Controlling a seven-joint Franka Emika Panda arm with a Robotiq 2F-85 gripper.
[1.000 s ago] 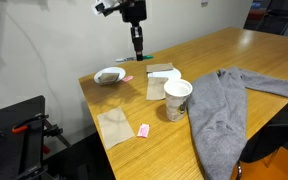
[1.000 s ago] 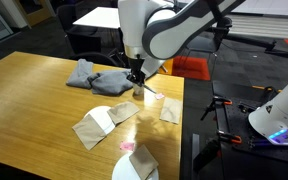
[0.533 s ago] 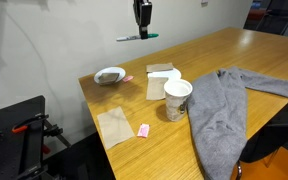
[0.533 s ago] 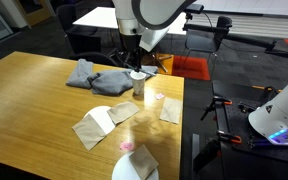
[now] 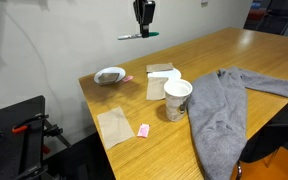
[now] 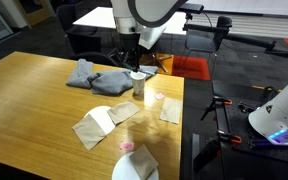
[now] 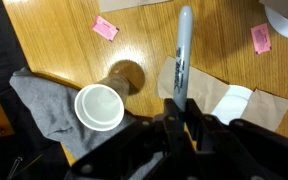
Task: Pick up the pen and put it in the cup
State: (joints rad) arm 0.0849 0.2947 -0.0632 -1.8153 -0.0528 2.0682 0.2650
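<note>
In an exterior view, the pick is done: the gripper (image 5: 142,32) is clamped on the pen (image 5: 134,36), which juts out level, high above the bench's (image 5: 114,100) far edge. The drop is left; the cup (image 5: 177,98) stands well apart, nearer the near corner.

In an exterior view, the arm hangs straight down over the cup's (image 6: 138,85) end of the bench; the pen is too thin to make out.

In the wrist view, the gripper (image 7: 181,112) pinches the pen (image 7: 181,50) near its middle. The cup's (image 7: 100,105) empty mouth lies off to the side, not beneath.
</note>
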